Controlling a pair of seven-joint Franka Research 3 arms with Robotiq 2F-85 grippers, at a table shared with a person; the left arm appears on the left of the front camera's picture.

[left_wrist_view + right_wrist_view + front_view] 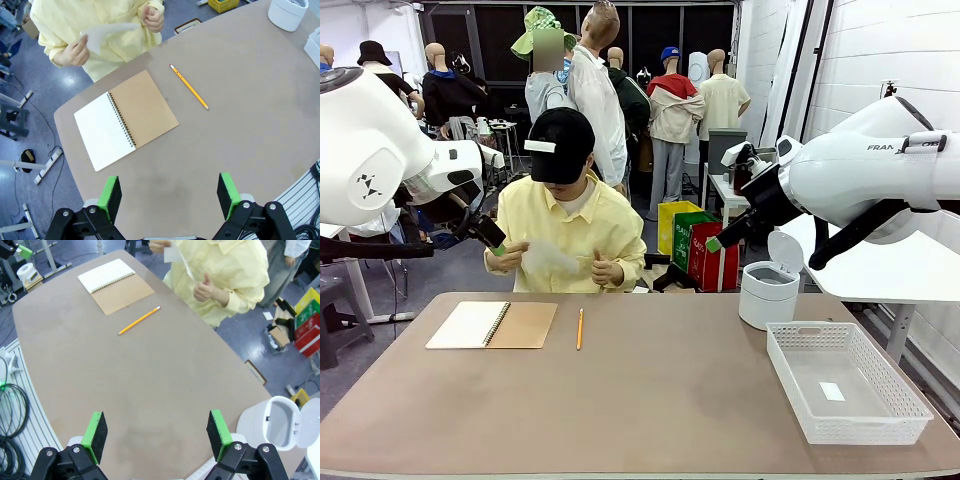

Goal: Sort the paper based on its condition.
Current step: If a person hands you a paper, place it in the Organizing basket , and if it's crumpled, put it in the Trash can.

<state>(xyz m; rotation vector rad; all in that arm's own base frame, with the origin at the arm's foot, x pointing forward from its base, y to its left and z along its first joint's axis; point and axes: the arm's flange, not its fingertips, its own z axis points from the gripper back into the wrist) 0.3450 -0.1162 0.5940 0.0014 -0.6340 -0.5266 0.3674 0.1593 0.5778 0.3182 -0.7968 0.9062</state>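
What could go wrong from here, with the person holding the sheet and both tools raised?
1. The sheet is in the person's hands; the open left tool could pinch fingers when taking it.
2. The pencil lies loose mid-table and may roll if swept.
3. The bin and basket stand close together; a thin sheet might land wrongly.

A brown table (650, 400) with rounded corners carries four things. Taking its middle as the dial in the front view, an open spiral-bound notebook (492, 325) lies flat at ten o'clock, blank white page to the left and tan cover to the right. A yellow pencil (580, 328) lies just beside it at eleven o'clock, apart from it. A white bin (768, 292) (lid tipped up) stands at two o'clock, and a white mesh basket (786, 378) sits at three o'clock, near the bin.
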